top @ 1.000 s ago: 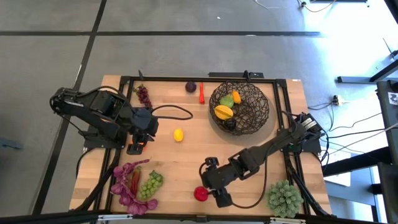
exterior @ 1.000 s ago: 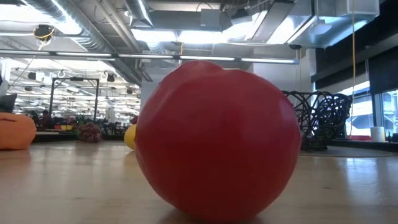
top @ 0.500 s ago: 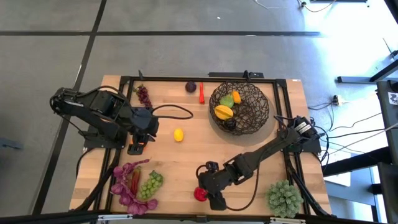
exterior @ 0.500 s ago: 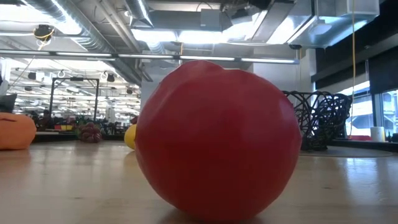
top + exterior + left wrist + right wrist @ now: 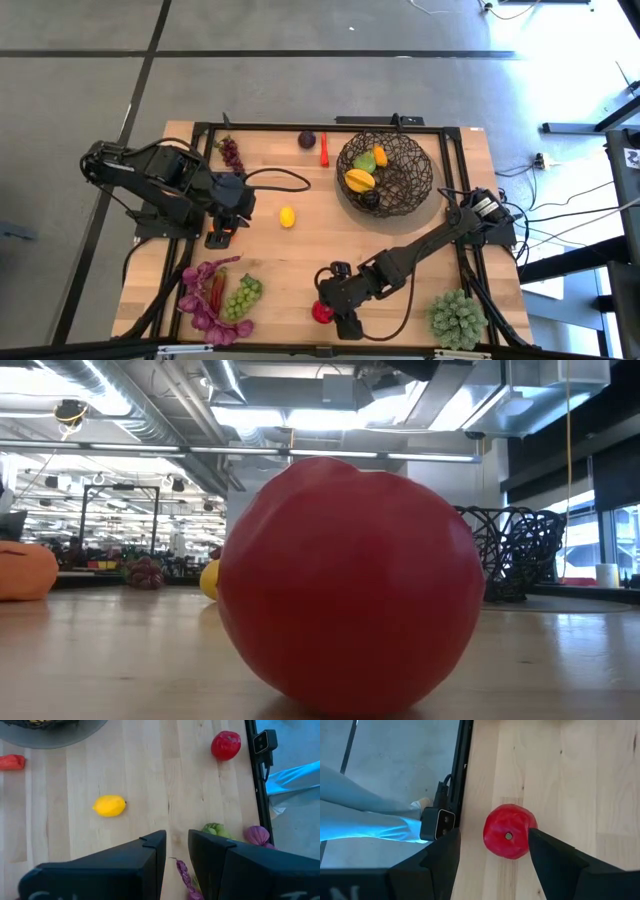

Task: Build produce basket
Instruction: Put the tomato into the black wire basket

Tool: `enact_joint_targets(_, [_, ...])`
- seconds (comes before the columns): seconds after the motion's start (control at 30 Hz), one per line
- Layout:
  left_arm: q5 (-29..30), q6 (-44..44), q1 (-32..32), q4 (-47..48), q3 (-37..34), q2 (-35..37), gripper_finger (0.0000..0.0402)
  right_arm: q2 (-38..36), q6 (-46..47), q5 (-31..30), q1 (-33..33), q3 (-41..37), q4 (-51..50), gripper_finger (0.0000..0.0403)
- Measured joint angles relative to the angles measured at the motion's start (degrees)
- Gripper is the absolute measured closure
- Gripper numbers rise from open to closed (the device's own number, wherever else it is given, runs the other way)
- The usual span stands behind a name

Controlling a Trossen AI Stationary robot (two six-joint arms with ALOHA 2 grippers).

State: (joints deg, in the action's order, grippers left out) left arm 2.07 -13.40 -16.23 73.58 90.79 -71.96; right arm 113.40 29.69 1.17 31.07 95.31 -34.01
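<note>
The dark wire basket (image 5: 386, 176) stands far right on the table and holds an orange and yellow fruits. A red apple (image 5: 508, 838) rests on the wood by the near edge and fills the low view (image 5: 345, 580). My right gripper (image 5: 492, 851) is open and lowered over it from the right, with a finger on either side. A lemon (image 5: 287, 217) lies mid-table. My left gripper (image 5: 176, 846) hovers at the left above the wood, its fingers a narrow gap apart with nothing between them. My right gripper has one finger (image 5: 543, 851) right at the apple's side (image 5: 532, 831); I cannot tell whether it touches. The other finger (image 5: 445, 851) stands clear of the apple. The apple sits on the table, stem pit up.
Purple onions and green grapes (image 5: 218, 297) lie near left, with purple grapes (image 5: 230, 152), a dark plum (image 5: 307, 140) and a red chilli (image 5: 324, 149) at the far edge. A spiky green plant ball (image 5: 458, 318) sits near right. A small camera (image 5: 436, 824) is mounted on the near frame beside the apple.
My right gripper has sunk and edged toward the table's left and near edge, over the apple, rolling its wrist as it came. Its fingers now stand on either side of the apple. The apple has stayed in place.
</note>
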Motion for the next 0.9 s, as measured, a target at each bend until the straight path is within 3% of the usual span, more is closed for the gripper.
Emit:
enact_joint_targets(0.4, [0.0,0.0,0.0,0.0,0.0,0.0,0.0331,0.0,2.2,0.0,-0.5,0.0,-0.1,0.0178])
enact_joint_targets(0.67, [0.0,0.0,0.0,0.0,0.0,0.0,0.0331,0.0,9.0,-0.3,-1.3,0.0,0.6,0.0178])
enact_joint_targets(0.9, [0.0,0.0,0.0,0.0,0.0,0.0,0.0331,0.0,18.0,-4.7,-2.0,0.0,0.7,0.0178])
